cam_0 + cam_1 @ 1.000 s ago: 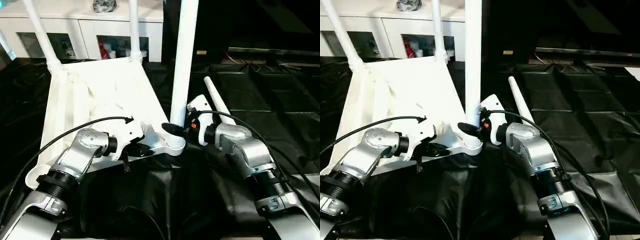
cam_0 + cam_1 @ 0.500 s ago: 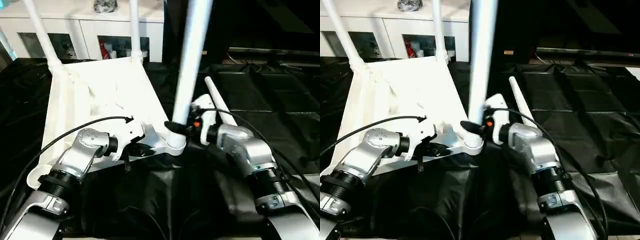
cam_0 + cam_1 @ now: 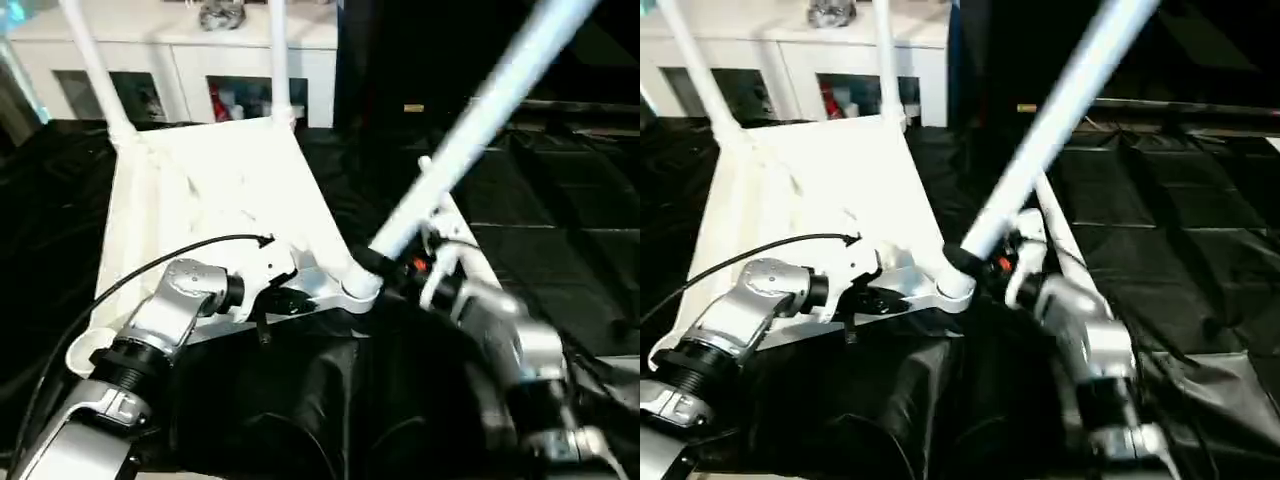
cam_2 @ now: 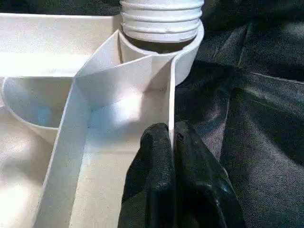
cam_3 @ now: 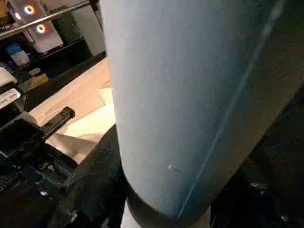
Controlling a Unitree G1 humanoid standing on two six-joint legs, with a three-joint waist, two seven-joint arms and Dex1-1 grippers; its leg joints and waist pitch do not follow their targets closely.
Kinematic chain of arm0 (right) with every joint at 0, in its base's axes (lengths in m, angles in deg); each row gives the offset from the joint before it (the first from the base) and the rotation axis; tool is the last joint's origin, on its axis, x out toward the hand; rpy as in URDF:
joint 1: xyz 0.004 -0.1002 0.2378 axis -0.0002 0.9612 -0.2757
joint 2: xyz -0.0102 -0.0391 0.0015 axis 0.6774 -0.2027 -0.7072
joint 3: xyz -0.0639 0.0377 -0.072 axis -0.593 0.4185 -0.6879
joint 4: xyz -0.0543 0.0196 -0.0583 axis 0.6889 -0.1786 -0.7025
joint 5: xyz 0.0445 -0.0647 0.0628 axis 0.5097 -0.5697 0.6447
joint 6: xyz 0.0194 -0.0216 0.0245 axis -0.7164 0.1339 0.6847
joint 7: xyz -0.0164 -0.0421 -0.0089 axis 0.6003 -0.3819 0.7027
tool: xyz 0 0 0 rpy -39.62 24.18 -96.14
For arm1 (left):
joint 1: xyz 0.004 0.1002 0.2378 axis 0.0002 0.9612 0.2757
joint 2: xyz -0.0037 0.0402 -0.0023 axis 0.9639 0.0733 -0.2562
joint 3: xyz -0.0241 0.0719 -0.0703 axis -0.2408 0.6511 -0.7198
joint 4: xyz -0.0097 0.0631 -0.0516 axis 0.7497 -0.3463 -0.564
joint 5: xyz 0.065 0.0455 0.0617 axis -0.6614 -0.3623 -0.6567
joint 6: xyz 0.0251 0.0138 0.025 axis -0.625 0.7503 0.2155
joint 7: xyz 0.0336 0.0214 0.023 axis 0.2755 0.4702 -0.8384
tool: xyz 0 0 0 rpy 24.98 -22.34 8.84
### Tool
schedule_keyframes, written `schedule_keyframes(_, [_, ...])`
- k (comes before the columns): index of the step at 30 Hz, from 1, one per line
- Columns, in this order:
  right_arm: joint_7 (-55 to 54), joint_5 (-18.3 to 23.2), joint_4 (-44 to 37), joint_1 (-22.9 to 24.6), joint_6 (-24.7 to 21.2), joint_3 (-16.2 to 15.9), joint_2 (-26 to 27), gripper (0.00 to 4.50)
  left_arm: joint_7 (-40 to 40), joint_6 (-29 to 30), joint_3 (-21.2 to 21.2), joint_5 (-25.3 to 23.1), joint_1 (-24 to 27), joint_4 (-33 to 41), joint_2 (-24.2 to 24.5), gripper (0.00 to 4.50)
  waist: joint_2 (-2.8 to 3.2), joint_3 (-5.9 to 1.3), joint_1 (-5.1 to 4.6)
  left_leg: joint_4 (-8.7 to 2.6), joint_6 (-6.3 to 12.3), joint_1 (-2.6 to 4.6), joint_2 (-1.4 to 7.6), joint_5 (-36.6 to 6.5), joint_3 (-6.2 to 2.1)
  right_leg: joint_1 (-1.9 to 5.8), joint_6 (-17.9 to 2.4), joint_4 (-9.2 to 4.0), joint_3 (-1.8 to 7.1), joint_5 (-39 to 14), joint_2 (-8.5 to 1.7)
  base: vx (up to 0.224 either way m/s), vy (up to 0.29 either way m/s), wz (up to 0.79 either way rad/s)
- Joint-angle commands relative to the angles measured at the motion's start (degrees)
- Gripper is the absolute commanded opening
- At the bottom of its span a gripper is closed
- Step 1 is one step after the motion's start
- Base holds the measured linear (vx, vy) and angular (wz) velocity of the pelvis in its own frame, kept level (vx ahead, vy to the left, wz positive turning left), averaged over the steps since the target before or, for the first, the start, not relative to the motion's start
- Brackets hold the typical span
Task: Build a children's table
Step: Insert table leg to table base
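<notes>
**Operator:** Report the state of each claw and the location of the table parts.

**Inspector:** Left gripper (image 4: 172, 142): jaws narrow, pinched onto the thin upright rim wall of the tabletop (image 3: 215, 190), one black finger (image 4: 152, 171) on each side of the wall. The tabletop lies underside up on the black cloth (image 3: 560, 250), ribs facing the camera. The corner socket (image 4: 183, 57) sits just beyond the left fingertips, along the same rim.

**Operator:** And the right claw?

**Inspector:** Right gripper (image 3: 378, 262): jaws part-open and closed around the tilted leg (image 3: 470, 125), gripping it near its lower end. The leg's ribbed end (image 4: 161, 19) rests at the mouth of the corner socket, directly next to the right gripper. From the grip point the leg leans upward and away, toward the robot's right. In the right wrist view the shaft of this leg (image 5: 190, 95) lies against the black finger (image 5: 95, 190).

**Operator:** Remaining legs?

**Inspector:** Two upright legs (image 3: 90, 65) (image 3: 278, 55) stand in the far corners of the tabletop, well apart from both grippers. A loose leg (image 3: 1058, 222) lies on the cloth just behind the right gripper, partly hidden by it.

**Operator:** Background items?

**Inspector:** A white cabinet (image 3: 180, 55) stands beyond the far edge of the tabletop.
</notes>
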Motion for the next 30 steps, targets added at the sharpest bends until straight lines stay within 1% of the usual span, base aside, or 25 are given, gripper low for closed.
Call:
schedule_keyframes(1, [-0.4, -1.9, 3.0, 3.1, -2.3, -1.7, -0.4, 1.89, -3.5, -0.7, -3.5, 1.5, -1.6, -0.4, -0.2, 0.00, -0.05, -2.77, -0.39, -4.77, -2.82, 2.40, 3.89, -21.4, -2.46, 0.33, -9.8, -6.32, 3.08, -22.1, -5.77, 0.000, 0.000, 0.00])
schedule_keyframes(3, [-1.1, -2.6, 1.8, 3.9, -1.1, -2.1, -0.3, 1.89, -3.4, -0.7, -3.6, 1.4, -1.8, -0.7, -0.2, 0.00, 0.03, -2.84, -0.39, -4.94, -3.24, 2.56, 3.97, -22.1, -2.48, 0.17, -9.5, -6.37, 3.08, -21.5, -5.64, 0.000, 0.000, 0.00])
schedule_keyframes(4, [-1.5, -3.7, 1.1, 4.0, -0.5, -2.9, -0.6, 1.89, -3.4, -0.9, -3.6, 1.2, -1.9, -0.9, -0.2, 0.00, 0.11, -2.84, -0.35, -5.00, -3.23, 2.50, 3.98, -22.0, -2.49, 0.22, -9.4, -6.36, 3.07, -21.1, -5.63, 0.000, 0.000, 0.00])
schedule_keyframes(5, [-2.1, -5.6, 0.3, 3.8, 0.1, -4.4, -1.2, 1.89, -3.2, -1.4, -3.2, 0.6, -2.0, -1.2, -0.1, 0.00, 0.12, -2.88, -0.39, -5.11, -3.24, 2.37, 3.96, -21.6, -2.50, 0.34, -9.5, -6.28, 3.02, -20.2, -5.59, 0.000, 0.000, 0.00])
schedule_keyframes(7, [-2.3, -6.8, 0.0, 3.6, 0.4, -5.5, -1.6, 1.89, -3.1, -1.7, -3.0, 0.3, -2.1, -1.3, 0.0, 0.00, 0.08, -2.82, -0.51, -5.15, -3.29, 2.32, 3.88, -21.6, -2.45, 0.29, -9.5, -6.27, 3.02, -20.1, -5.52, 0.000, 0.000, 0.00])
schedule_keyframes(8, [-2.3, -8.0, 0.0, 3.2, 0.7, -6.6, -2.0, 1.89, -3.1, -1.9, -2.8, 0.1, -2.1, -1.2, 0.1, 0.00, 0.06, -2.74, -0.54, -5.08, -3.35, 2.42, 3.85, -22.2, -2.45, 0.21, -9.3, -6.40, 3.06, -21.2, -5.60, 0.000, 0.000, 0.00])
schedule_keyframes(10, [-1.7, -10.3, 0.5, 2.0, 0.7, -9.3, -2.9, 1.89, -2.9, -2.1, -2.5, -0.1, -1.9, -1.0, 0.2, 0.00, -0.24, -2.64, -0.61, -5.06, -3.30, 2.37, 3.84, -22.4, -2.50, 0.25, -8.9, -6.55, 3.09, -23.2, -5.76, 0.000, 0.000, 0.00])
schedule_keyframes(11, [-1.5, -11.1, 0.8, 1.4, 0.5, -10.3, -3.1, 1.89, -2.9, -2.2, -2.4, -0.1, -1.8, -0.9, 0.3, 0.00, -0.17, -2.55, -0.61, -5.06, -3.29, 2.33, 3.82, -22.6, -2.55, 0.23, -8.7, -6.65, 3.10, -24.2, -5.83, 0.000, 0.000, 0.00])
schedule_keyframes(12, [-1.5, -11.1, 0.8, 1.4, 0.5, -10.3, -3.1, 1.89, -2.9, -2.2, -2.4, -0.1, -1.8, -0.9, 0.3, 0.00, -0.15, -2.35, -0.77, -5.11, -3.53, 2.49, 3.78, -24.3, -2.69, -0.03, -7.8, -7.05, 3.13, -27.7, -5.88, 0.000, 0.000, 0.00])
schedule_keyframes(13, [-0.8, -11.5, 1.7, 0.3, 0.0, -11.5, -3.0, 1.89, -2.7, -2.4, -2.2, -0.4, -1.7, -0.9, 0.4, 0.00, -0.92, -2.30, -0.92, -5.05, -3.46, 2.58, 3.77, -24.9, -2.64, -0.11, -7.4, -7.29, 3.10, -29.2, -5.91, 0.000, 0.000, 0.00])
schedule_keyframes(14, [-0.6, -11.6, 1.8, 0.1, -0.1, -11.7, -3.0, 1.89, -2.7, -2.4, -2.1, -0.5, -1.6, -0.9, 0.4, 0.00, -0.51, -2.25, -0.89, -4.99, -3.65, 2.82, 3.74, -25.8, -2.90, -0.25, -6.9, -7.44, 3.11, -31.7, -6.13, 0.000, 0.000, 0.00])
schedule_keyframes(15, [0.3, -11.9, 2.6, -0.8, -0.7, -12.6, -3.2, 1.89, -2.7, -2.5, -2.1, -0.5, -1.5, -0.8, 0.5, 0.00, -0.63, -2.17, -0.98, -5.00, -3.71, 2.89, 3.76, -26.3, -2.89, -0.38, -6.6, -7.65, 3.11, -32.5, -6.11, 0.000, 0.000, 0.00])
schedule_keyframes(16, [0.4, -12.0, 2.7, -0.8, -0.7, -12.7, -3.2, 1.89, -2.7, -2.5, -2.1, -0.5, -1.5, -0.8, 0.5, 0.00, -0.58, -2.15, -1.12, -5.20, -4.03, 2.97, 3.80, -27.1, -3.13, -0.33, -6.2, -7.64, 3.00, -33.1, -6.00, 0.000, 0.000, 0.00])
schedule_keyframes(17, [1.1, -12.3, 3.3, -1.4, -1.0, -13.4, -3.3, 1.89, -2.6, -2.5, -2.0, -0.5, -1.4, -0.6, 0.6, 0.00, -0.73, -2.16, -1.14, -5.29, -4.12, 3.00, 3.85, -27.3, -3.09, -0.37, -6.1, -7.68, 3.00, -32.8, -5.93, 0.000, 0.000, 0.00])
schedule_keyframes(18, [2.2, -12.9, 4.7, -2.4, -1.2, -14.5, -3.5, 1.89, -2.6, -2.4, -2.1, -0.5, -1.4, -0.4, 0.6, 0.00, -0.93, -2.30, -1.30, -5.45, -4.20, 2.91, 3.88, -27.1, -3.14, -0.24, -6.7, -7.34, 2.92, -30.5, -5.81, 0.000, 0.000, 0.00])
schedule_keyframes(19, [2.4, -12.9, 5.0, -2.5, -1.4, -14.6, -3.5, 1.89, -2.6, -2.5, -2.1, -0.5, -1.4, -0.5, 0.6, 0.00, -0.80, -2.27, -1.31, -5.49, -4.23, 2.93, 3.90, -27.2, -3.06, -0.32, -6.9, -7.39, 2.97, -30.0, -5.82, 0.000, 0.000, 0.00])
schedule_keyframes(20, [3.0, -12.9, 5.1, -2.6, -1.5, -14.9, -3.7, 1.89, -2.6, -2.5, -2.1, -0.5, -1.4, -0.5, 0.7, 0.00, -0.74, -2.24, -1.33, -5.52, -4.40, 3.12, 3.93, -27.7, -3.02, -0.48, -7.2, -7.46, 3.03, -29.2, -5.76, 0.000, 0.000, 0.00])
schedule_keyframes(21, [4.1, -13.1, 5.5, -2.6, -1.2, -15.5, -4.0, 1.89, -2.5, -2.5, -2.1, -0.6, -1.4, -0.5, 0.7, 0.00, -1.03, -2.31, -1.37, -5.49, -4.40, 3.20, 3.93, -28.0, -2.98, -0.47, -7.6, -7.30, 3.01, -28.3, -5.73, 0.000, 0.000, 0.00])
schedule_keyframes(23, [5.3, -13.5, 6.3, -2.8, -0.7, -16.1, -4.4, 1.89, -2.3, -2.7, -2.0, -0.6, -1.5, -0.4, 0.9, 0.00, -0.99, -2.40, -1.38, -5.62, -4.32, 3.17, 3.99, -27.3, -2.85, -0.31, -8.1, -7.24, 3.04, -26.1, -5.69, 0.000, 0.000, 0.00])
schedule_keyframes(25, [6.0, -13.6, 8.0, -3.5, 0.4, -16.0, -4.6, 1.89, -1.7, -3.1, -1.6, -0.7, -1.5, -0.3, 1.1, 0.00, -1.02, -2.39, -1.41, -5.58, -4.15, 3.13, 3.96, -26.9, -2.74, -0.24, -8.7, -7.18, 3.08, -24.7, -5.73, 0.000, 0.000, 0.00])
schedule_keyframes(26, [6.5, -13.5, 8.8, -4.0, 1.1, -15.7, -4.4, 1.89, -1.3, -3.3, -1.4, -0.8, -1.6, -0.3, 1.2, 0.00, -0.80, -2.37, -1.38, -5.50, -4.06, 3.23, 3.92, -27.0, -2.68, -0.35, -8.9, -7.21, 3.15, -24.5, -5.75, 0.000, 0.000, 0.00])
schedule_keyframes(27, [6.5, -13.5, 8.8, -4.0, 1.1, -15.7, -4.4, 1.89, -1.3, -3.3, -1.4, -0.8, -1.6, -0.3, 1.2, 0.00, -0.88, -2.39, -1.42, -5.46, -4.02, 3.24, 3.91, -27.1, -2.64, -0.35, -9.0, -7.25, 3.16, -24.5, -5.77, 0.000, 0.000, 0.00])
schedule_keyframes(28, [8.0, -13.5, 10.2, -5.0, 2.9, -15.7, -4.4, 1.89, 0.0, -3.9, -0.9, -0.8, -1.6, 0.4, 1.4, 0.00, -0.89, -2.46, -1.46, -5.36, -3.89, 3.20, 3.91, -26.9, -2.64, -0.30, -9.3, -7.24, 3.16, -24.5, -5.86, 0.000, 0.000, 0.00])
schedule_keyframes(29, [8.8, -13.5, 10.6, -5.3, 3.9, -15.9, -4.5, 1.89, 0.5, -4.0, -0.7, -0.8, -1.5, 0.8, 1.4, 0.00, -0.89, -2.46, -1.46, -5.36, -3.89, 3.20, 3.91, -26.9, -2.64, -0.30, -9.3, -7.24, 3.16, -24.5, -5.86, 0.000, 0.000, 0.00])
schedule_keyframes(30, [9.5, -13.5, 10.9, -5.6, 4.5, -16.0, -4.6, 1.89, 1.0, -4.4, -0.4, -0.8, -1.5, 1.0, 1.4, 0.00, -0.91, -2.45, -1.51, -5.43, -3.74, 3.02, 3.95, -26.3, -2.68, -0.07, -9.5, -7.16, 3.13, -23.9, -5.84, 0.000, 0.000, 0.00])
